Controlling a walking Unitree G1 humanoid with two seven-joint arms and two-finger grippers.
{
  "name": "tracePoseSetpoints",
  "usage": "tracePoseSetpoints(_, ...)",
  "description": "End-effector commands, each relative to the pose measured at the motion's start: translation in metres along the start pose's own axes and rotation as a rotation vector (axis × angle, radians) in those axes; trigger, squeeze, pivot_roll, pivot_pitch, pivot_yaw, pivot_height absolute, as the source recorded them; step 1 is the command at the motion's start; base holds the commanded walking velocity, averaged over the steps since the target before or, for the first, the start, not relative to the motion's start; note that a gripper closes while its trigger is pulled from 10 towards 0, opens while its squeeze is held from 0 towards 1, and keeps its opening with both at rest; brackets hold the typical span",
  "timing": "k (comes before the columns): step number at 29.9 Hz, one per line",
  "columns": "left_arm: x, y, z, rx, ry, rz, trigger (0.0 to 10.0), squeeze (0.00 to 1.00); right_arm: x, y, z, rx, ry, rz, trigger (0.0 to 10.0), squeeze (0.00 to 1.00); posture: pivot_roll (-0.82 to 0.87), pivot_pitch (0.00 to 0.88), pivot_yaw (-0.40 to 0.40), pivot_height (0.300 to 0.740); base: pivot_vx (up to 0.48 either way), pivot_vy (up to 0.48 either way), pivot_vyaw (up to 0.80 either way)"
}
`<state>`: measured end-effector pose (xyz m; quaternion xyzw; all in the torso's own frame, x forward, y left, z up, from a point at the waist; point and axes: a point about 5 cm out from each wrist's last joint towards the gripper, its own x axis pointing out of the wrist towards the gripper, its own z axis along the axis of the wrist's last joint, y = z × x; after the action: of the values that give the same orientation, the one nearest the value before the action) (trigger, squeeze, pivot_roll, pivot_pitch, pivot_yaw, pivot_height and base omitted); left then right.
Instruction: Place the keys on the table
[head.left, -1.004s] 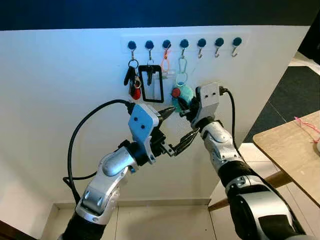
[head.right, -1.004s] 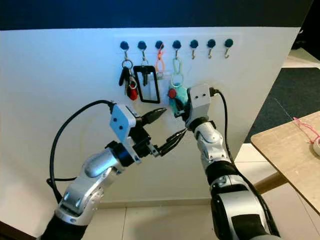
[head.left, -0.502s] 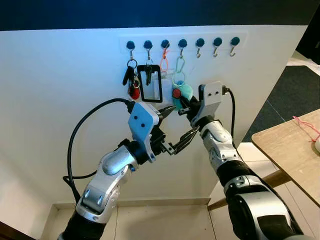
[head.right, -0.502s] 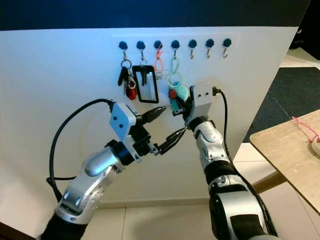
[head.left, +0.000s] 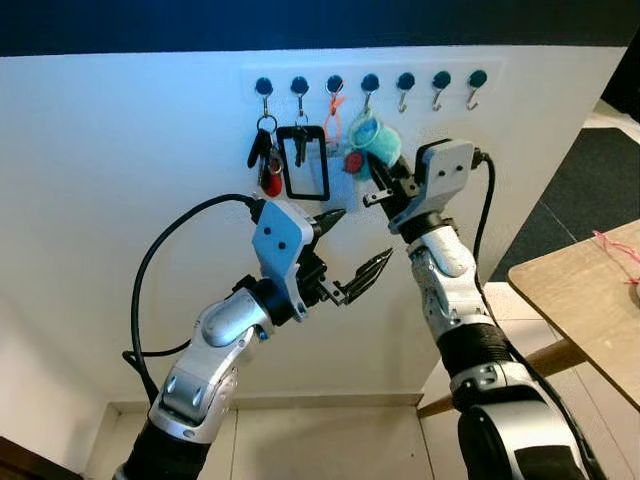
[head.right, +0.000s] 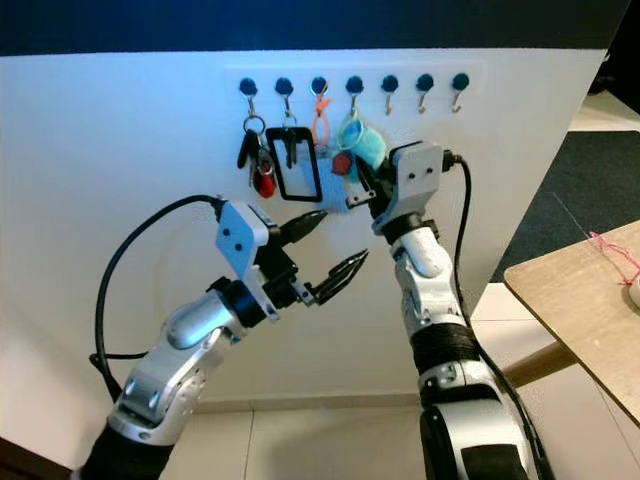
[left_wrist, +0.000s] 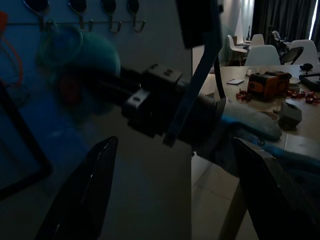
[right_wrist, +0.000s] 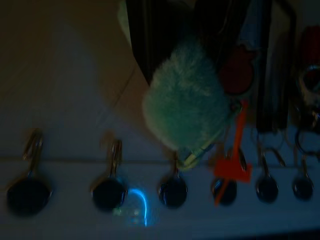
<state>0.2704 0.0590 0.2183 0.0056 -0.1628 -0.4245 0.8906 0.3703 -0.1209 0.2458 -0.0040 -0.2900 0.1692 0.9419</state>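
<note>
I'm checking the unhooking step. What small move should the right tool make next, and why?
Probably ease away from the wall to slip the loop off. The right tool has the teal pompom keys lifted to their hook, but they look still hooked.

**Both arms raised toward the wall**

The left end effector (head.left: 350, 250) hangs mid-air on a bent silver arm, its two black fingers spread wide. The right end effector (head.left: 385, 180) reaches higher on an upright forearm, fingers closed around a teal fluffy keychain (head.left: 378, 140).
</note>
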Motion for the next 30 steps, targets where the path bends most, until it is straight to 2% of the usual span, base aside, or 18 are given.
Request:
tracePoseSetpoints(1,0.001,-0.002,-0.002,-0.013,0.01,-0.017,10.0,0.0,0.003,0.001,0.007,0.007,-0.027,-0.008,1.6,0.0,0.01,0.081,0.023,0.74,0.0,0.0,0.0)
tracePoseSetpoints(4,0.002,-0.004,-0.002,-0.016,0.012,-0.03,10.0,0.0,0.006,0.003,0.016,0.015,-0.061,-0.012,0.7,0.0,0.02,0.083,0.025,0.74,0.0,0.0,0.0)
tracePoseSetpoints(6,0.002,-0.004,-0.002,-0.016,0.012,-0.03,10.0,0.0,0.006,0.003,0.016,0.015,-0.061,-0.012,0.7,0.0,0.02,0.083,0.025,0.74,0.0,0.0,0.0)
tracePoseSetpoints(7,0.002,-0.004,-0.001,-0.017,0.013,-0.031,10.0,0.0,0.006,0.004,0.018,0.015,-0.065,-0.011,0.2,0.0,0.02,0.083,0.025,0.74,0.0,0.0,0.0)
tracePoseSetpoints(9,0.002,-0.004,-0.001,-0.019,0.013,-0.035,10.0,0.0,0.007,0.005,0.02,0.019,-0.072,-0.007,0.0,0.0,0.02,0.083,0.024,0.74,0.0,0.0,0.0)
tracePoseSetpoints(16,0.001,-0.006,-0.001,-0.02,0.017,-0.044,10.0,0.0,0.011,0.007,0.024,0.029,-0.069,0.002,0.0,0.0,0.02,0.084,0.022,0.74,0.0,0.0,0.0)
tracePoseSetpoints(20,0.001,-0.006,0.0,-0.023,0.013,-0.042,10.0,0.0,0.012,0.009,0.032,0.051,-0.121,0.005,0.0,0.0,0.02,0.086,0.019,0.74,0.0,0.0,0.0)
tracePoseSetpoints(22,0.0,-0.005,-0.001,-0.026,0.015,-0.038,10.0,0.0,0.009,0.009,0.035,0.082,-0.161,0.0,0.0,0.0,0.02,0.087,0.017,0.74,0.0,0.0,0.0)
tracePoseSetpoints(23,-0.002,-0.004,-0.002,-0.051,0.008,-0.027,10.0,0.0,0.004,0.01,0.036,0.144,-0.189,-0.009,0.0,0.0,0.02,0.088,0.016,0.74,0.0,0.0,0.0)
tracePoseSetpoints(24,-0.002,-0.004,-0.002,-0.051,0.008,-0.027,10.0,0.0,0.004,0.01,0.036,0.144,-0.189,-0.009,0.0,0.0,0.02,0.088,0.016,0.74,0.0,0.0,0.0)
tracePoseSetpoints(26,-0.009,-0.001,0.002,-0.113,-0.025,-0.036,10.0,0.0,-0.01,0.006,0.034,0.282,-0.212,-0.029,0.0,0.0,0.02,0.089,0.016,0.74,0.0,0.0,0.0)
tracePoseSetpoints(28,-0.01,-0.001,0.003,-0.118,-0.029,-0.043,10.0,0.0,-0.012,0.005,0.034,0.288,-0.209,-0.031,0.0,0.0,0.02,0.089,0.016,0.74,0.0,0.0,0.0)
tracePoseSetpoints(30,-0.016,-0.001,0.005,-0.124,-0.033,-0.07,10.0,0.0,-0.024,-0.002,0.032,0.285,-0.21,-0.057,0.0,0.0,0.02,0.09,0.017,0.74,0.0,0.0,0.0)
